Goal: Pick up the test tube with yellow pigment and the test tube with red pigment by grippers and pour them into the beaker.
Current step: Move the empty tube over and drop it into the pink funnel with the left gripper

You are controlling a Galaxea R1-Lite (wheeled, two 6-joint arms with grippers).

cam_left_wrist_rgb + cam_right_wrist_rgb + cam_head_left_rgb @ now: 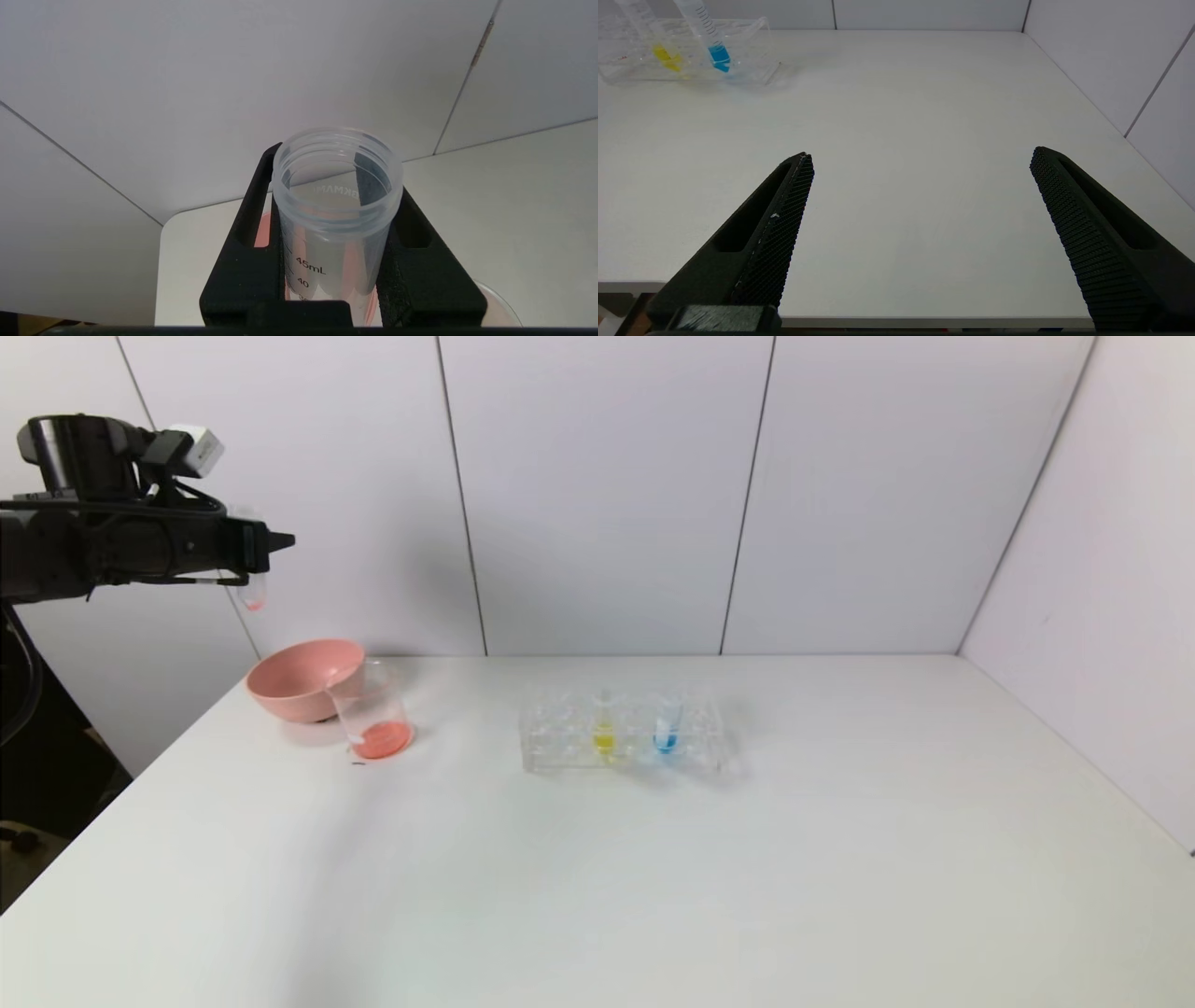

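Setting: white table (653, 877) against pale panelled walls. Left gripper (250, 553): raised high at the table's far left corner, above the pink bowl (303, 677), clenched on the test tube with red pigment (336, 205); the tube hangs upright, nearly drained, with a faint red trace at its tip. Beaker (372, 714): on the table just beside the bowl, below and a little right of the held tube, red liquid pooled in its bottom. Test tube with yellow pigment (604, 733): standing in the clear rack (560, 747) at mid-table, next to a blue-bottomed tube (666, 733). Right gripper (920, 158): low at the near right table edge, jaws wide apart, holding nothing. Judged step: red pour apparently finished, yellow pending. Next move calls for putting the spent tube down, then gripping the yellow tube and lifting it straight up out of the rack.
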